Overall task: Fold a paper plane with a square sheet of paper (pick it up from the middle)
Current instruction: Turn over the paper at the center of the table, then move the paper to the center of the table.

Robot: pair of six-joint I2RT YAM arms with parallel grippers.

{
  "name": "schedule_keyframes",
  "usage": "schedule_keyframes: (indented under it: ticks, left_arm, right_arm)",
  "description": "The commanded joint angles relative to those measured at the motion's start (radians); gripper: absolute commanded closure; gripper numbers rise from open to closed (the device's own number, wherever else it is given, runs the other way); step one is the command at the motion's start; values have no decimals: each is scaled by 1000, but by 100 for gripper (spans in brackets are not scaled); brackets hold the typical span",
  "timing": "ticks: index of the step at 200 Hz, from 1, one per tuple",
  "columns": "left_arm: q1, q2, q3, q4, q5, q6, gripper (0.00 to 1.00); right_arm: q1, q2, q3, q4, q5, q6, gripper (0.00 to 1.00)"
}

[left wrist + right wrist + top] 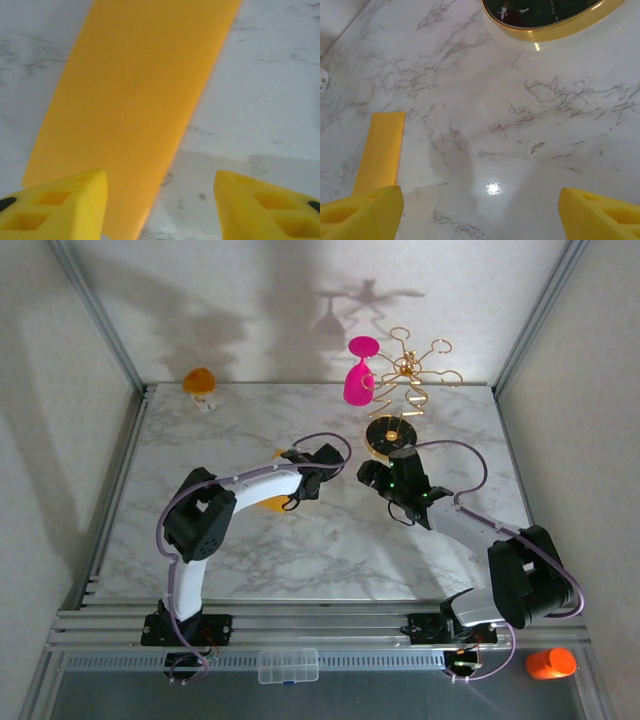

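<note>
The paper plane (130, 100) is a long, narrow, yellow-orange folded shape lying flat on the marble table (330, 550). From above only a small part of the paper plane (272, 504) shows, under my left forearm. My left gripper (160, 200) hovers low over it with its jaws apart; the paper runs past the left fingertip (75, 200) and nothing is pinched. My right gripper (480, 205) stands open over bare marble, with the plane's squared end (382, 150) off to its left. In the top view the left gripper (325, 462) and right gripper (368, 475) face each other mid-table.
A gold rack on a round black base (390, 435) stands just beyond the right gripper, its gold rim (545, 32) close in the right wrist view. A pink goblet (358, 380) hangs on it. An orange-topped white cup (200, 385) sits at the back left.
</note>
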Motion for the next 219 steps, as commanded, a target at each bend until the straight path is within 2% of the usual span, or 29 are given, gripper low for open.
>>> schedule_keyframes:
  ticks: [1,14,31,66,115,121,148,175,196,219]
  left_arm:
    - [70,-140,-73,153,256,-16,35]
    - [121,-214,-143,231,346,-34,32]
    - [194,-306,-237,307,402,-66,29]
    - [370,-493,-420,372,386,-125,22]
    - [558,-671,-629,453,410,-196,5]
    - [569,-682,-642,458,415,-199,1]
    - [602,-702,-674,473,440,-203,1]
    - [610,-701,-680,477,456,-200,1]
    - [610,-694,-677,479,469,-190,1]
    - [610,-680,-669,475,494,-163,1]
  right_arm:
    - [-3,54,29,80,-86,8,23]
    - [13,110,65,85,-130,-3,26]
    - [57,189,128,86,-173,-20,29]
    - [186,370,298,56,-223,-48,37]
    - [326,660,587,-39,-313,-109,52]
    - [336,692,624,-58,-317,-122,53]
    - [361,804,759,-127,-351,-168,55]
    - [363,852,797,-184,-360,-203,55]
    - [356,835,759,-236,-335,-272,56]
    - [314,767,633,-272,-316,-382,56]
